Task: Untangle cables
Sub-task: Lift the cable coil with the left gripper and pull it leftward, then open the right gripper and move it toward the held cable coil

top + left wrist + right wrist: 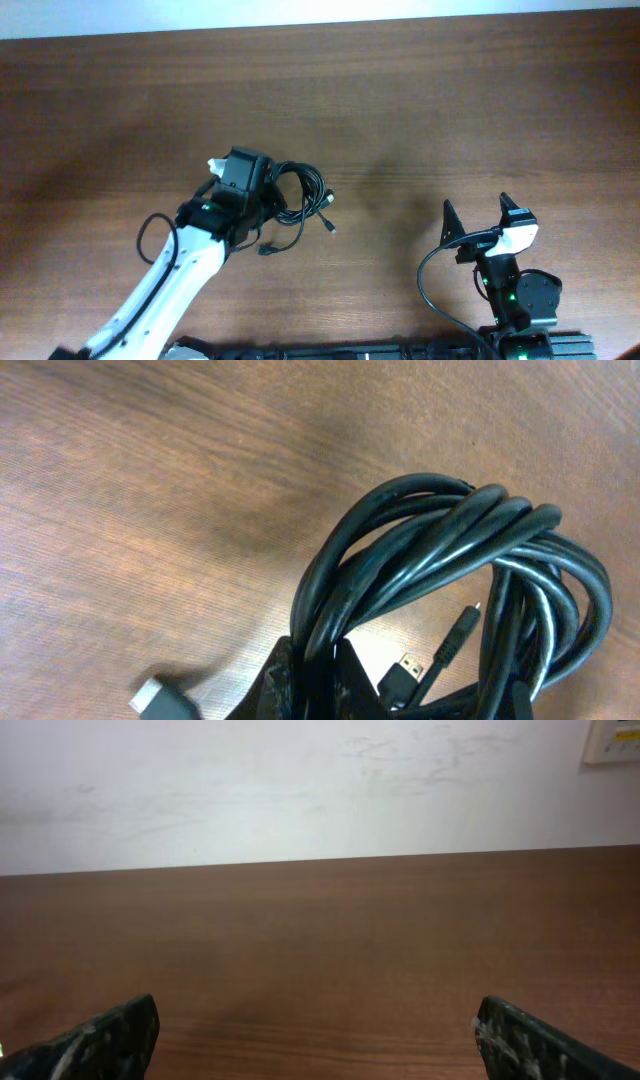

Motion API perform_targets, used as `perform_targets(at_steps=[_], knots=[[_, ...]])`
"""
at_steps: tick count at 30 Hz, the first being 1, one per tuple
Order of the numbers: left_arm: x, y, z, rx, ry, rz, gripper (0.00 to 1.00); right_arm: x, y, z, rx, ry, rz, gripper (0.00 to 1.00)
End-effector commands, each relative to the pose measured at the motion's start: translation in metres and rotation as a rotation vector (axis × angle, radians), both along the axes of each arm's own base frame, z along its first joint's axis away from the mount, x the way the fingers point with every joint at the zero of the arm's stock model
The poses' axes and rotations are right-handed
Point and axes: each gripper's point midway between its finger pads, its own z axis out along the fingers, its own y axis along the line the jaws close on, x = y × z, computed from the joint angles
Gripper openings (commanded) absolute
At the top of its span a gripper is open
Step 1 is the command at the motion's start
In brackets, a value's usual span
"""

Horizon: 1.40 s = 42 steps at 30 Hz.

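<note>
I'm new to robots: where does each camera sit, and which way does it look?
Overhead: above the table, looking straight down; both arms show.
Left wrist: on left arm, close above the cables; jaws shut on them.
Right wrist: faces level across the table to a wall; open jaws below.
Shared: overhead and left wrist see the cables.

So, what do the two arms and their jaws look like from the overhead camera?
Left arm: a white tapered link, black boxy left gripper, a black wire looping off its side. Right arm: mostly black, small green light, white block at the wrist, black wire curving alongside. The right gripper has two black pointed jaws.
</note>
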Motion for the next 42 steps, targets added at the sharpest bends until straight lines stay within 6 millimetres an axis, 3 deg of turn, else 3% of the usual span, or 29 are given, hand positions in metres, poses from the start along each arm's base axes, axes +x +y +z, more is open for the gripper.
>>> perform_targets(at_steps=[1, 18, 32, 39, 42], knots=[[0.001, 0.002, 0.020, 0.030, -0.063, -0.070, 0.00, 0.000, 0.000, -0.002, -0.001, 0.003, -0.004, 0.99], [-0.018, -0.016, 0.019, 0.038, -0.051, -0.364, 0.00, 0.000, 0.000, -0.002, -0.001, 0.003, -0.004, 0.99], [-0.038, -0.020, 0.012, 0.037, 0.008, -0.481, 0.00, 0.000, 0.001, -0.002, 0.000, 0.001, 0.002, 0.99], [-0.036, -0.020, 0.013, 0.036, 0.001, -0.481, 0.00, -0.003, 0.019, 0.000, 0.307, 0.049, 0.087, 0.99], [-0.036, -0.020, 0.013, 0.035, 0.001, -0.481, 0.00, -0.003, 0.018, 0.000, 0.308, 0.049, 0.086, 0.99]])
